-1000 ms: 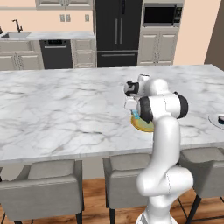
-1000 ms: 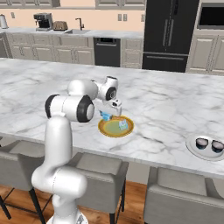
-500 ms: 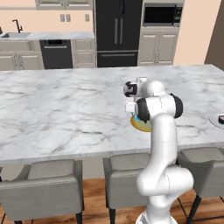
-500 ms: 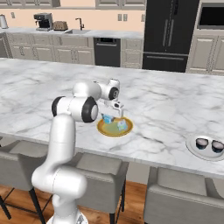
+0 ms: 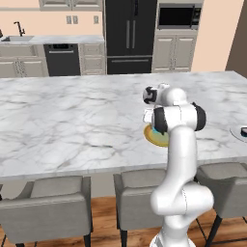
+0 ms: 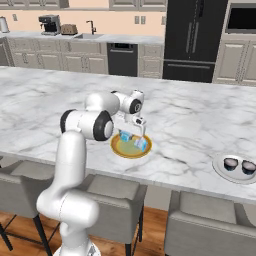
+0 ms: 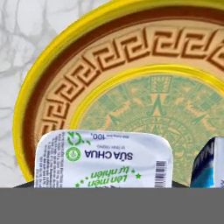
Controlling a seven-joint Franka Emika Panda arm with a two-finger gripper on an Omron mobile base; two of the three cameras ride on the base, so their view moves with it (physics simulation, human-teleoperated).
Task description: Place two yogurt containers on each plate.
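My gripper (image 6: 128, 133) hangs over the left part of the yellow-rimmed plate (image 6: 131, 154), shut on a light-blue yogurt container (image 6: 125, 136). In the hand view this tub's white printed lid (image 7: 103, 159) sits right at the fingers, above the plate's patterned rim (image 7: 35, 87). Whether it touches the plate I cannot tell. A second light-blue tub (image 6: 142, 144) lies on the same plate, to the right (image 7: 212, 164). Far right, the white plate (image 6: 220, 169) carries two dark round cups (image 6: 231, 163) (image 6: 248, 166). From the left base view my arm covers much of the yellow plate (image 5: 153, 137).
The plates lie near the front edge of a long marble island (image 6: 60, 100). Grey stools (image 6: 112, 200) stand below that edge. The white plate's rim (image 5: 240, 132) shows at the right edge of the left base view. Cabinets and a black fridge (image 6: 192, 35) are far behind.
The arm has shifted over the yellow plate and the hand sits a little lower. The jaws have drawn in on the light-blue tub. The other tub has shifted, and the dark cups stayed put.
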